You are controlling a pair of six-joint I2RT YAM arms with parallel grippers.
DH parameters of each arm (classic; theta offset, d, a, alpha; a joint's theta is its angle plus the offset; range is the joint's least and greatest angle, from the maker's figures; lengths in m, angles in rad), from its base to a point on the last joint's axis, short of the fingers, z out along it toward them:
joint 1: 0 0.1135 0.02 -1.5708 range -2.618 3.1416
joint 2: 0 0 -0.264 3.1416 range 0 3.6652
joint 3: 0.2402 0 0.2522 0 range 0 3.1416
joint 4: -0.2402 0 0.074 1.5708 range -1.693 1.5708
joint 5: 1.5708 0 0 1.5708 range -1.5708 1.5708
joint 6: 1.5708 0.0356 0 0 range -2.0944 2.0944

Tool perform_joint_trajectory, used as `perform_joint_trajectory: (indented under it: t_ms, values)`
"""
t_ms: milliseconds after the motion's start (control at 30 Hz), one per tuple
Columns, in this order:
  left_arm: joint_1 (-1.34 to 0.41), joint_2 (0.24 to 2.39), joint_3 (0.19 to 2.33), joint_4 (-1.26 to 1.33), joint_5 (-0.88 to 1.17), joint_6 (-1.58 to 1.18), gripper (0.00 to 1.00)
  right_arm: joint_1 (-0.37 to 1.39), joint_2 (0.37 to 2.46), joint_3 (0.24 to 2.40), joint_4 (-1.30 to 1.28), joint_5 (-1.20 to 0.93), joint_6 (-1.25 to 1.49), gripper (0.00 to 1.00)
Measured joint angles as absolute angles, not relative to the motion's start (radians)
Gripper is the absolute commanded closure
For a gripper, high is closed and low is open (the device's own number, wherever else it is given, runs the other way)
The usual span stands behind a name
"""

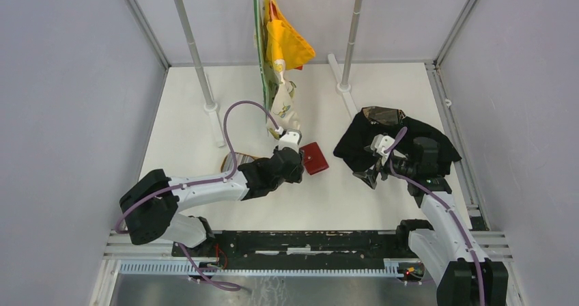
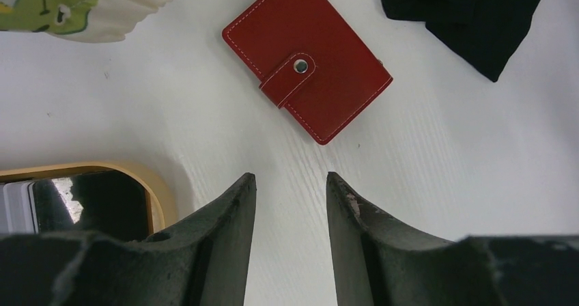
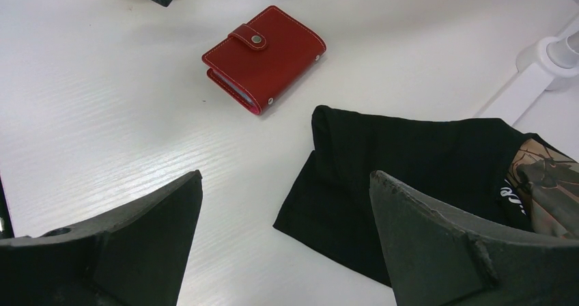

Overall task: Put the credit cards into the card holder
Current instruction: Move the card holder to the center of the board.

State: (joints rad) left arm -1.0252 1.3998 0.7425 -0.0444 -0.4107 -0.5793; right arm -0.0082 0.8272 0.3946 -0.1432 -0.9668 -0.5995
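Starting at the left, the wooden tray (image 2: 156, 191) sits at about 8 o'clock from my left gripper (image 2: 290, 183). The credit cards (image 2: 89, 207) lie in it: one dark and glossy, with a pale one at the frame edge. I cannot count them, because the tray is cut off in the wrist view and mostly under the arm from above.

The left gripper hangs over bare table (image 2: 444, 183), its jaws partly spread with nothing between them. The card holder (image 2: 307, 67) lies flat at 12 o'clock from it, apart from the fingers, with its strap snapped shut over the stud.

That snap is my main worry. If I pull the strap with one arm only, the closed wallet will probably slide on the smooth table rather than open. The jaws also look too narrow to straddle it as they stand.

Flat cards in a rimmed tray are awkward too. A finger could catch the rim and tip the tray, or skate over a card.

The right gripper (image 3: 285, 179) is spread wide and empty, with the card holder at its 12 o'clock. The black cloth (image 3: 410, 169) lies bunched just beneath it toward 4 o'clock, and a low reach could snag and drag it. What the patterned patch inside the cloth is, I cannot tell.
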Motion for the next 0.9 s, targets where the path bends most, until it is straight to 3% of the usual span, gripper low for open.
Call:
perform_joint_trajectory:
  t_ms: [200, 667, 900]
  values:
    - [-1.03, 1.4, 0.743, -0.051, -0.39, -0.504, 0.48, -0.008, 0.827, 0.395, -0.143, -0.965, -0.603, 0.02]
    - [-1.03, 1.4, 0.767, -0.096, -0.365, -0.372, 0.28, -0.008, 0.828, 0.395, -0.143, -0.949, -0.62, 0.02]
    - [-1.03, 1.4, 0.785, -0.127, -0.364, -0.334, 0.26, -0.008, 0.828, 0.395, -0.143, -0.934, -0.634, 0.02]
